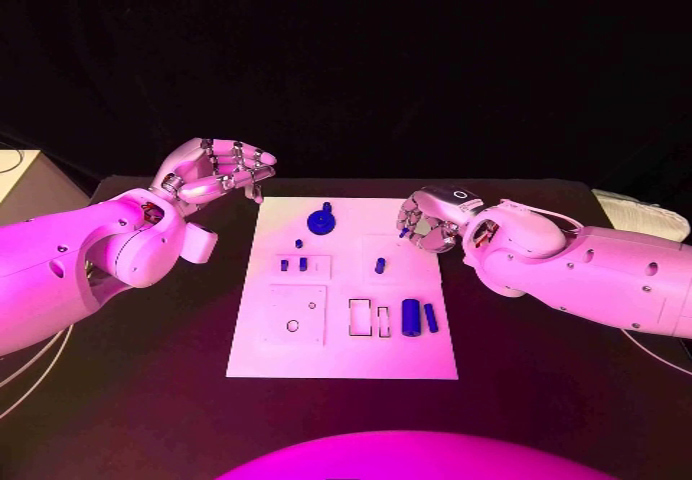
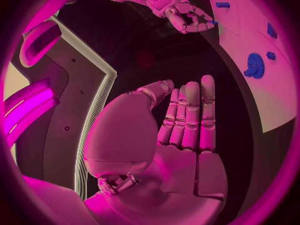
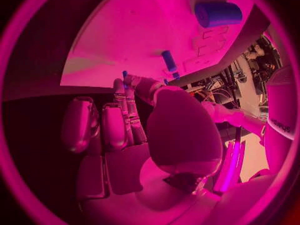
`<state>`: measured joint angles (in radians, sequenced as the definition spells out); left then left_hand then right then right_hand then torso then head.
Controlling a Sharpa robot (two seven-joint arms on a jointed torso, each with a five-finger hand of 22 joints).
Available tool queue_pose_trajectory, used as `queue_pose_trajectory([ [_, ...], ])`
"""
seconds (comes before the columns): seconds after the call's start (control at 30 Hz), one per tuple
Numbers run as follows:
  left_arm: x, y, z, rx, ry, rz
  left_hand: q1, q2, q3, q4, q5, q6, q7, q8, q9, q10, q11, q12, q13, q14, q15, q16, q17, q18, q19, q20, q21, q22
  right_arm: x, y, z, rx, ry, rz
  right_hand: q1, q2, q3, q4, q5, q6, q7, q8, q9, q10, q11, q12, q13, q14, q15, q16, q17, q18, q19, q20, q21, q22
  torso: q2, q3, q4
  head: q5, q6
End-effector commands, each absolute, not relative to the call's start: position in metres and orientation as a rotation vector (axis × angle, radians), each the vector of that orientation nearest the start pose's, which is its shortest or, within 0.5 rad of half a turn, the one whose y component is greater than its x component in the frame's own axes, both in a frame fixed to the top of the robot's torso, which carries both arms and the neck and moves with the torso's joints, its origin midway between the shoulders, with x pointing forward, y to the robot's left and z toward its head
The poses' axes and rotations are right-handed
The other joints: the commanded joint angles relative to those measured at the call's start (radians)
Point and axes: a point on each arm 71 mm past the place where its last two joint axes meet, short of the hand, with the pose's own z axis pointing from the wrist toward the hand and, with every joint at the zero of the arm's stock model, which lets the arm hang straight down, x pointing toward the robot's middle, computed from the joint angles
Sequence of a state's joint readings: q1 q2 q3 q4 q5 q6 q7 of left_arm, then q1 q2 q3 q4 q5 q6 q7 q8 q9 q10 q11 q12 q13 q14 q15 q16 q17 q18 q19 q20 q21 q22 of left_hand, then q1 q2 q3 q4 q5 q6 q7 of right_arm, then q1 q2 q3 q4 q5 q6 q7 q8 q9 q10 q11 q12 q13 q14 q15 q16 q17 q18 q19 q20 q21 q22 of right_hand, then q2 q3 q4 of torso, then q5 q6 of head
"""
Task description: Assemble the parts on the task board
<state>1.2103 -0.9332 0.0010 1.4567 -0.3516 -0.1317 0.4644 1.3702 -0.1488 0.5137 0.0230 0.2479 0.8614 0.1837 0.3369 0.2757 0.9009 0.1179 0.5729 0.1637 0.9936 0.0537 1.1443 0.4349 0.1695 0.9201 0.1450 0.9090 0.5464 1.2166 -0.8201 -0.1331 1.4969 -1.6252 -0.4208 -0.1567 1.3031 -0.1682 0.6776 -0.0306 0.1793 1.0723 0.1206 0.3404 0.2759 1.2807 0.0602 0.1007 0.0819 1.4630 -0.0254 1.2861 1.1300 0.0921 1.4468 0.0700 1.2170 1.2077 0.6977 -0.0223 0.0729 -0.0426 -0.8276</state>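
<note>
1. Task board (image 1: 343, 350): white rectangular plate, flat on the middle of the table, long side running from the near edge to the far edge. Several outlined recesses mark its surface.
2. Gear-shaped part (image 1: 322, 219): blue, round, near the board's far edge.
3. Two small blue parts (image 1: 293, 265): side by side in a recess toward the board's left edge.
4. Short blue peg (image 1: 381, 265): right of the board's centre.
5. Blue cylinder (image 1: 411, 317): toward the near right corner, lengthwise.
6. Slim blue bar (image 1: 431, 318): just beside the cylinder, nearer the right edge.
</note>
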Motion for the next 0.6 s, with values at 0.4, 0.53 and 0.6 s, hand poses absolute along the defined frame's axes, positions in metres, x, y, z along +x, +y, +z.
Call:
queue_pose_trajectory([
  [0.4,0.499,0.255,-0.154,-0.660,1.444,-1.545,0.010,-0.001,0.000,-0.007,0.003,-0.006,0.005,0.003,-0.002,-0.004,0.005,-0.007,-0.003,0.000,-0.004,-0.004,-0.001,0.015,0.005,-0.002,0.001,0.002,0.455,-0.162,-0.176,-0.256,1.504,0.704,0.008,0.011,0.002,-0.007,-0.001,0.005,-0.002,0.005,0.027,0.019,-0.011,0.001,0.002,0.029,-0.007,0.005,0.002,-0.010,0.002,-0.003,0.005,0.004,-0.002,0.0018,-0.0009,0.015,0.008],
  [0.53,0.500,0.252,-0.155,-0.661,1.446,-1.553,0.010,-0.001,0.000,-0.007,0.003,-0.006,0.005,0.003,-0.002,-0.004,0.005,-0.007,-0.003,0.000,-0.004,-0.004,-0.001,0.015,0.005,-0.002,0.001,0.002,0.446,-0.135,-0.179,-0.315,1.510,0.761,0.009,0.011,0.004,-0.008,0.000,0.005,-0.002,0.005,0.028,0.019,-0.011,0.000,0.002,0.029,-0.007,0.005,0.000,-0.011,0.002,-0.003,0.006,0.005,-0.002,0.0007,-0.0003,0.026,0.009],
  [0.6,0.500,0.250,-0.155,-0.661,1.448,-1.557,0.010,-0.001,0.000,-0.007,0.003,-0.006,0.005,0.003,-0.002,-0.004,0.005,-0.007,-0.003,0.000,-0.004,-0.004,-0.001,0.015,0.005,-0.002,0.001,0.002,0.441,-0.123,-0.181,-0.344,1.516,0.783,0.009,0.011,0.004,-0.008,0.000,0.005,-0.002,0.005,0.028,0.019,-0.011,0.000,0.002,0.029,-0.007,0.004,-0.001,-0.010,0.002,-0.003,0.005,0.003,-0.003,-0.0004,0.0010,0.034,0.005],
])
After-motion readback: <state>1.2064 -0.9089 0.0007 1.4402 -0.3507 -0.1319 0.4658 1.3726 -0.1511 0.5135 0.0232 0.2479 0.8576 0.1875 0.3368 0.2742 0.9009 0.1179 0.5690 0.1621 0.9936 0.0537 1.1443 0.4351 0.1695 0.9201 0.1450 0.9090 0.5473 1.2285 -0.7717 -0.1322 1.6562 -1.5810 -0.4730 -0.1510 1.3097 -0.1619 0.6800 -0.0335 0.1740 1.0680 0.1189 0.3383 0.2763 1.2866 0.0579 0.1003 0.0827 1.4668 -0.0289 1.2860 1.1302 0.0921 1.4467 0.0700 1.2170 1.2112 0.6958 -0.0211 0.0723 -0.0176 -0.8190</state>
